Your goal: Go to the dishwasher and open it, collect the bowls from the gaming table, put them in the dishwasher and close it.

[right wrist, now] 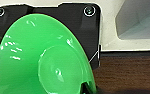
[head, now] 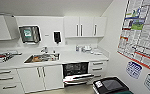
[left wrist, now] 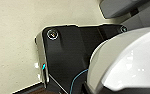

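Head view: dishwasher [head: 76,73] open under the counter [head: 73,57], door lowered, right of the sink [head: 42,58].
Right wrist view: green bowl [right wrist: 41,60] close against the right claw, apparently grasped; left claw's state impossible to tell.

one open dishwasher [head: 76,73], one sink [head: 42,58], one green bowl [right wrist: 41,57], one white bowl [left wrist: 126,62]

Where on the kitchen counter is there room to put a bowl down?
Bare counter lies between the sink and the small items by the right wall. The far left end is crowded with clutter, and things lie in the sink.
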You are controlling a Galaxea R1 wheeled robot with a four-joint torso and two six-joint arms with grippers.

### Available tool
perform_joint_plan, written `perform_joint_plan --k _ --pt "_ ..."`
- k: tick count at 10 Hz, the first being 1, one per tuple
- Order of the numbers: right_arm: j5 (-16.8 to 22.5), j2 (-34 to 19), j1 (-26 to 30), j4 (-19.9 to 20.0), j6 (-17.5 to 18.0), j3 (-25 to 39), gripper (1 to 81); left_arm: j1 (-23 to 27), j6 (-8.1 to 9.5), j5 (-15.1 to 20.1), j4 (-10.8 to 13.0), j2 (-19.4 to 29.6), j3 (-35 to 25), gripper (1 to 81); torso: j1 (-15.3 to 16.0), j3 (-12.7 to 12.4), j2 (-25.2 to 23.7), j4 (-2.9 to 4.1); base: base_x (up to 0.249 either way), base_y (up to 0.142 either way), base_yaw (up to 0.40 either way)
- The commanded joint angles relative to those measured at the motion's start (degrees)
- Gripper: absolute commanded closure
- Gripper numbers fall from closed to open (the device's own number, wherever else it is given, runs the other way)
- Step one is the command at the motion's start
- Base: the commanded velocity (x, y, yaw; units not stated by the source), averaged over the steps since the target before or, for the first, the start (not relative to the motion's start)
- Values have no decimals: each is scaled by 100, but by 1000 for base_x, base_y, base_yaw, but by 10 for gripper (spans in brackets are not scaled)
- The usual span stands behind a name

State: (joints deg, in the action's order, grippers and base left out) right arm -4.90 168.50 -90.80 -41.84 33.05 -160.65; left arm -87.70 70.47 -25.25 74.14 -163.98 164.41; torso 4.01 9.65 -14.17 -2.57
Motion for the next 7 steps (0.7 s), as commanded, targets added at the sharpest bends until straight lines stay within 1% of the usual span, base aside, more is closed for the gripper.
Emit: perform_joint_plan --k 1,7 --pt "226 -95 250 -17 9 -53 811 266 -16 81 -32 128 73 811 0 0 0 0 86 75 0" --pt "226 -86 250 -17 9 -45 811 266 -16 81 -32 128 73 811 0 0 0 0 86 75 0"
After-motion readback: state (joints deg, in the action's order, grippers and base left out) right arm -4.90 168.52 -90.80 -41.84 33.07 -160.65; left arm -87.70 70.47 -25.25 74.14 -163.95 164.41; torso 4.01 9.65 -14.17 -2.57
